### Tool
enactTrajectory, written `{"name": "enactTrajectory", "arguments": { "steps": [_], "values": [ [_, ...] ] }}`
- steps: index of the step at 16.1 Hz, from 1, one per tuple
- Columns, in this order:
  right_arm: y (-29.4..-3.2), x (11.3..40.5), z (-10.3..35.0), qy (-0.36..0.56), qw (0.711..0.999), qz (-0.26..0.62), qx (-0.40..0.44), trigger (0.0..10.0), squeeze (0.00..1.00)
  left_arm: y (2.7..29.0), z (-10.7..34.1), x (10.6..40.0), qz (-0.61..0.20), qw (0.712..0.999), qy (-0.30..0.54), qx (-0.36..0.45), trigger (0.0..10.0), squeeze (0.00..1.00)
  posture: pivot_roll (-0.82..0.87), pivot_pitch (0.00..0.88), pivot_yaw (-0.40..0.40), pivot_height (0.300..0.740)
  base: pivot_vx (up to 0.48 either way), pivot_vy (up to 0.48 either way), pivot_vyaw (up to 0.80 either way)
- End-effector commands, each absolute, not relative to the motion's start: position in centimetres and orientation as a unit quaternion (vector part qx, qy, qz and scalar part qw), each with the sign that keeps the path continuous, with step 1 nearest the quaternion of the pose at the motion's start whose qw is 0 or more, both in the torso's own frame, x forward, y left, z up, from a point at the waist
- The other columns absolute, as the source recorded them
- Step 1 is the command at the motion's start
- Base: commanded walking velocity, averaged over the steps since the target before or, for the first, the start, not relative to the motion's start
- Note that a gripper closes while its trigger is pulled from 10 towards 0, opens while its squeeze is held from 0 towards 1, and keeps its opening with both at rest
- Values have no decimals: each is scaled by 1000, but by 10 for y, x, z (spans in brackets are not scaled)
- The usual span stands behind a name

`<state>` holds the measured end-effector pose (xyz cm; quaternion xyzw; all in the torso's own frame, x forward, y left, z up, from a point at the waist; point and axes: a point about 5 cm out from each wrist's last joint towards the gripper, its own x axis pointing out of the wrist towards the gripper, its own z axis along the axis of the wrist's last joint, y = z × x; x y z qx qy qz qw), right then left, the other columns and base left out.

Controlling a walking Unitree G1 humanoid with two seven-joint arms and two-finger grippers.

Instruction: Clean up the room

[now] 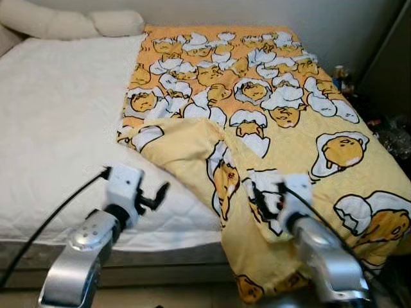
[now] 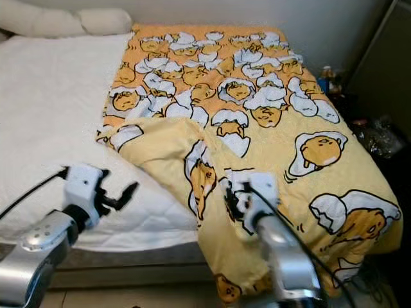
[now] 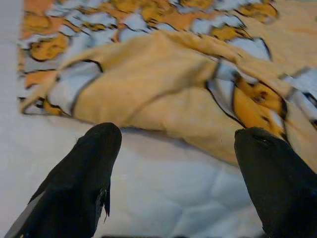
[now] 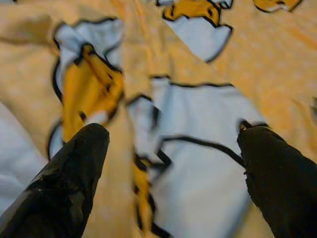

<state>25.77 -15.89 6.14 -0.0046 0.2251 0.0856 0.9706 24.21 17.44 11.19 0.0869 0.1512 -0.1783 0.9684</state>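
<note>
Blanket [image 1: 270, 122], yellow with egg cartoons, covers the right half of the bed [image 1: 58, 128], its near-left edge folded over in a rumpled flap and its front draping off the mattress. Your left end effector [image 1: 153, 196] hovers with fingers spread over the white mattress just beside that flap. Your right end effector [image 1: 260, 199] sits released, fingers apart, over the blanket's front part. Pillows [image 1: 70, 22] lie at the far-left corner.

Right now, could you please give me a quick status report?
Left end effector open over bare mattress. Right end effector open above yellow blanket, folded edge bunched. Nothing in the way.
</note>
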Motion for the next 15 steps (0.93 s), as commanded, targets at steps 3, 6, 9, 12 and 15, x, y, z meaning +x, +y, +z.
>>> {"name": "enactTrajectory", "arguments": {
  "steps": [3,6,9,12,15],
  "values": [
    [-156,265,55,277,946,164,-43,10000,1000,176,113,238,-219,953,181,104,10000,0,-106,0,14,740,0,0,0],
    [-150,276,50,317,916,237,-71,10000,1000,174,117,237,-256,939,200,110,10000,0,-116,0,21,740,0,0,0],
    [-147,291,40,366,880,285,-102,10000,1000,168,127,237,-299,922,221,105,10000,0,-107,0,16,740,0,0,0],
    [-152,308,26,405,850,273,-198,10000,0,165,122,230,-323,904,257,109,10000,0,-104,0,-5,740,0,0,0],
    [-154,310,18,418,820,267,-287,10000,0,167,123,222,-341,888,288,110,10000,0,-92,0,-10,740,0,0,0]
  ]
}}
